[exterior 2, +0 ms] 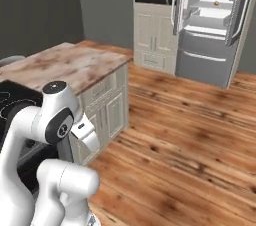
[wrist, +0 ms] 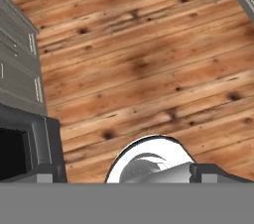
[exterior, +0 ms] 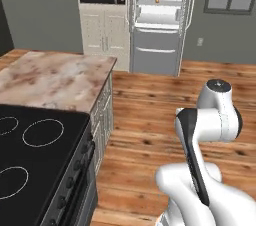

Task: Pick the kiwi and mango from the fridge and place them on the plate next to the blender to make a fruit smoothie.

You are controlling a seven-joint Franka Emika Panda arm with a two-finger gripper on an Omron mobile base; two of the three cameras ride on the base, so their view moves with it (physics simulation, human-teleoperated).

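Left base view: the fridge [exterior: 159, 22] stands open across the room, well ahead of the jaws, with the mango [exterior: 157, 1] a small orange dot on a middle shelf; the kiwi cannot be made out. Step in hand, judged: the approach, calling next for a drive across the wood floor [wrist: 139, 59]. The gripper [wrist: 126, 174] points down at that floor, jaws fully released, holding and touching nothing.

Arm folded, hand [wrist: 127, 172] downward, fingers apart

Even, soft rendered light w/ faint shadows, slightly low-res, no glare.
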